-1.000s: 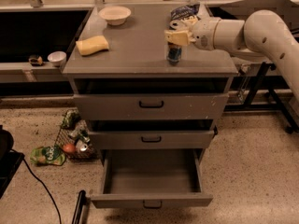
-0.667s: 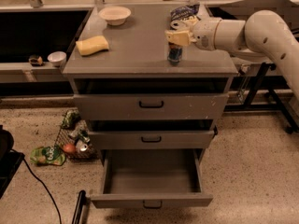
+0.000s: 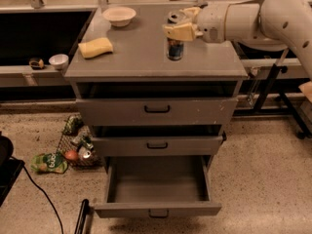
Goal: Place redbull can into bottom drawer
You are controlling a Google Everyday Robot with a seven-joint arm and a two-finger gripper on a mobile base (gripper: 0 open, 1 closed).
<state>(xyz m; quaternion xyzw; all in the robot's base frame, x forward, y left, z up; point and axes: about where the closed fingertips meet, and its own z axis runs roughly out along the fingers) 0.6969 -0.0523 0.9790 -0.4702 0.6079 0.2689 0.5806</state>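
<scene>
The redbull can is upright over the right part of the grey cabinet top; its top and its blue-and-silver lower half show. My gripper comes in from the right on the white arm, and its cream fingers are closed around the can's upper part. The bottom drawer is pulled open at floor level and looks empty inside. The two shallower drawers above it stand only slightly open.
A white bowl and a yellow sponge lie on the left of the cabinet top. A small dark object sits behind the gripper. A wire basket with cans and litter is on the floor to the left. A black cable runs there.
My gripper and the redbull can have shifted a little to the left and slightly up together. Drawers, bowl and sponge have not moved.
</scene>
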